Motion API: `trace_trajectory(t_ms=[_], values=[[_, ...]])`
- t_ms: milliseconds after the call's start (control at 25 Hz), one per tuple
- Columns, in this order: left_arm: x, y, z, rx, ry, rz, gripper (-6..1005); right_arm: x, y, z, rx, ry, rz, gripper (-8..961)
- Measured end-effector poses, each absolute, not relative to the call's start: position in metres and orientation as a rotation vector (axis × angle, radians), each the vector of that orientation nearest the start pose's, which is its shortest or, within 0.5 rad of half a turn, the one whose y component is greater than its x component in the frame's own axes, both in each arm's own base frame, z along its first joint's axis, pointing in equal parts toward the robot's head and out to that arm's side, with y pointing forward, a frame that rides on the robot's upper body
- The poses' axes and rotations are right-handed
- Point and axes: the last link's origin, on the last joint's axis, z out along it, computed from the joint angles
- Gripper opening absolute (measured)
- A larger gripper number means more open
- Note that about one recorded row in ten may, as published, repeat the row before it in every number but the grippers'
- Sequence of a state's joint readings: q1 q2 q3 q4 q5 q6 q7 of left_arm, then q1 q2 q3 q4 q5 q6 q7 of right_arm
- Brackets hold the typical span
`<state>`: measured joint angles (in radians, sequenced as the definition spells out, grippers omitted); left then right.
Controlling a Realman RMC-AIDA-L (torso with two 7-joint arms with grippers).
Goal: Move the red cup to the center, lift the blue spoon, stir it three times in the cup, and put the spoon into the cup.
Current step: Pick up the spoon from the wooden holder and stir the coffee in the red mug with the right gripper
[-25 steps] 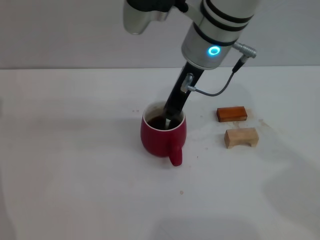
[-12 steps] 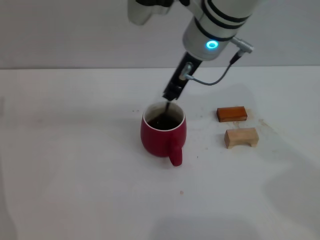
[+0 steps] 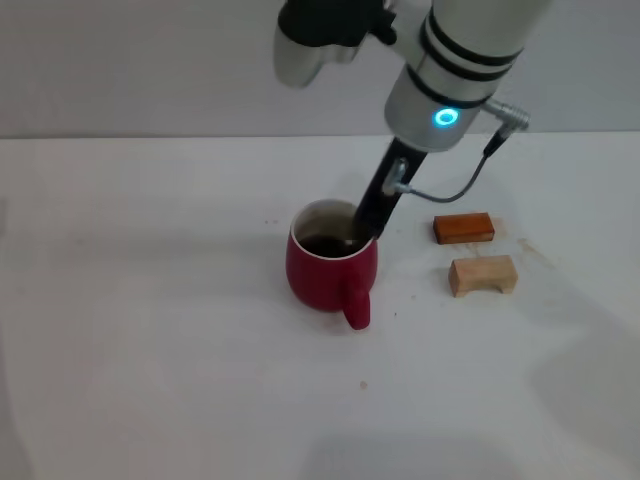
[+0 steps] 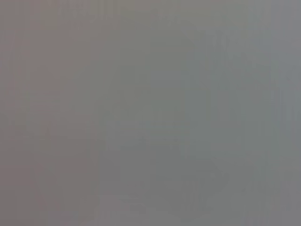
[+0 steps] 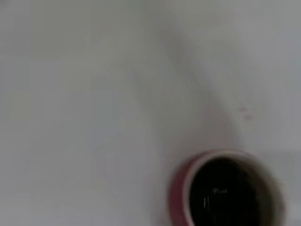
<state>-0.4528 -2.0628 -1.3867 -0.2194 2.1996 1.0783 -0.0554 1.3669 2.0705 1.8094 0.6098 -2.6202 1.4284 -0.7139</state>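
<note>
The red cup (image 3: 328, 275) stands near the middle of the white table with its handle toward me and dark liquid inside. My right gripper (image 3: 371, 228) reaches down from the upper right, and its dark fingers, pressed together, dip to the cup's right rim. The blue spoon is hidden behind the fingers and the cup wall. The right wrist view looks down on the cup (image 5: 178, 188) and its dark liquid. The left gripper is out of view, and the left wrist view shows only grey.
An orange-brown block (image 3: 463, 228) and a pale wooden block (image 3: 482, 274) lie just right of the cup. The white table (image 3: 150, 330) stretches to the left and front.
The right gripper rose above the cup's far rim, then came back down at the cup's right rim. The cup shifted slightly to the right.
</note>
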Motion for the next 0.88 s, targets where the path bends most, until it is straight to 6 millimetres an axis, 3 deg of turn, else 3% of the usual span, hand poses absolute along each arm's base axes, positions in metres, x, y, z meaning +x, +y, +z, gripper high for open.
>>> trace_trajectory(t_ms=[240, 880], values=[[-0.3735, 0.3458, 0.0668, -1.002, -0.721, -0.692, 863, 0.0304, 0.4204, -0.0650, -2.821, 0.442, -0.705, 173], [-0.3705, 0.3484, 0.0684, -1.002, -0.709, -0.703, 863, 0.0275, 0.4223, -0.0682, -2.799, 0.374, -0.707, 209]])
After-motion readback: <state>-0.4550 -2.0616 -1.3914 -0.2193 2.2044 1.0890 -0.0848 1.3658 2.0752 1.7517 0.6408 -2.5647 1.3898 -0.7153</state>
